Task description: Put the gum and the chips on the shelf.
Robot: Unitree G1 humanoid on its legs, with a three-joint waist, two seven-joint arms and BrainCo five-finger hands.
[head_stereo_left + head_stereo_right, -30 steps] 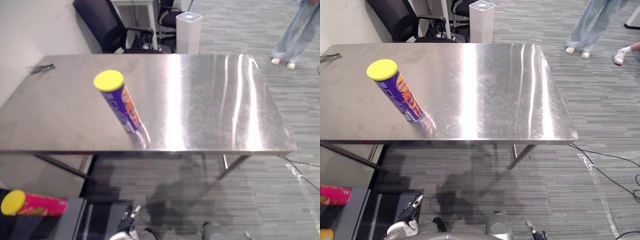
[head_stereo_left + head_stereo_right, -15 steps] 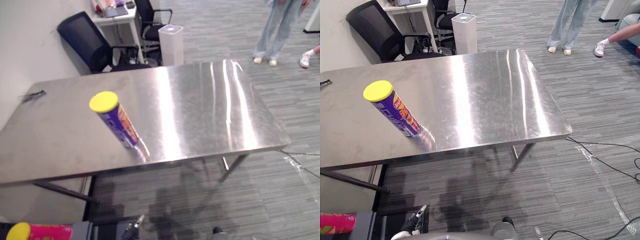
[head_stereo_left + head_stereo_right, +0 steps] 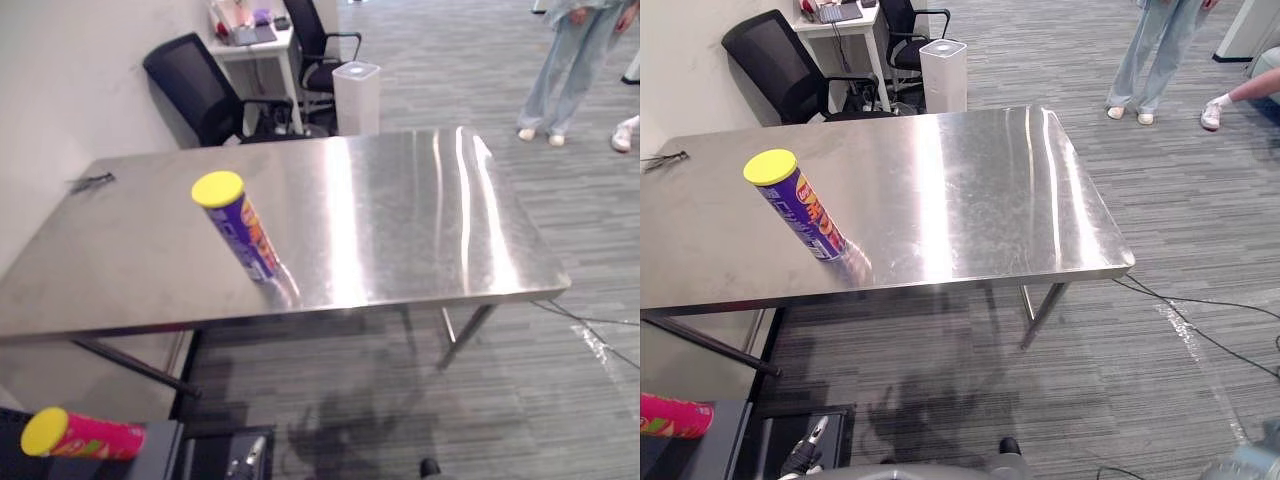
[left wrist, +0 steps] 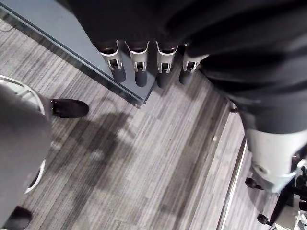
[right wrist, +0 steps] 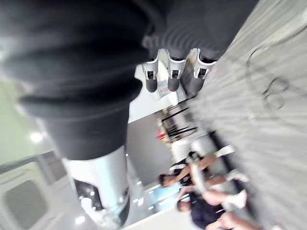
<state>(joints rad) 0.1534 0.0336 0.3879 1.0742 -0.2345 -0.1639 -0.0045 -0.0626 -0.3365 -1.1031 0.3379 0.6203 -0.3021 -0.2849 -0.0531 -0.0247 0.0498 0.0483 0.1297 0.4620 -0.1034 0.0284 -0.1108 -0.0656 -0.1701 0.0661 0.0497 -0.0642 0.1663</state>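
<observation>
Purple chips can (image 3: 241, 228) is standing on the desk (image 3: 420, 220), pink can (image 3: 82, 437) is lying on the low shelf (image 3: 163, 446). Left robot hand (image 4: 140, 68) is hanging relaxed and right robot hand (image 5: 173, 76) is moving, pointing sideways, both with fingers straight, gripping nothing.

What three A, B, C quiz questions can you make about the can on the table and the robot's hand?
1. Where is the purple chips can?
A: on the floor
B: on the steel table
C: on a chair seat

2. What colour is its lid?
A: yellow
B: green
C: white

3. What is the left hand doing?
A: squeezing the can
B: pinching a cloth
C: fingers straight, holding nothing

Answers:
1 B, the can stands on the shiny tabletop, near its front edge.
2 A, the round top of the can is bright yellow.
3 C, the left wrist view shows straight fingers over the carpet with nothing between them.
</observation>
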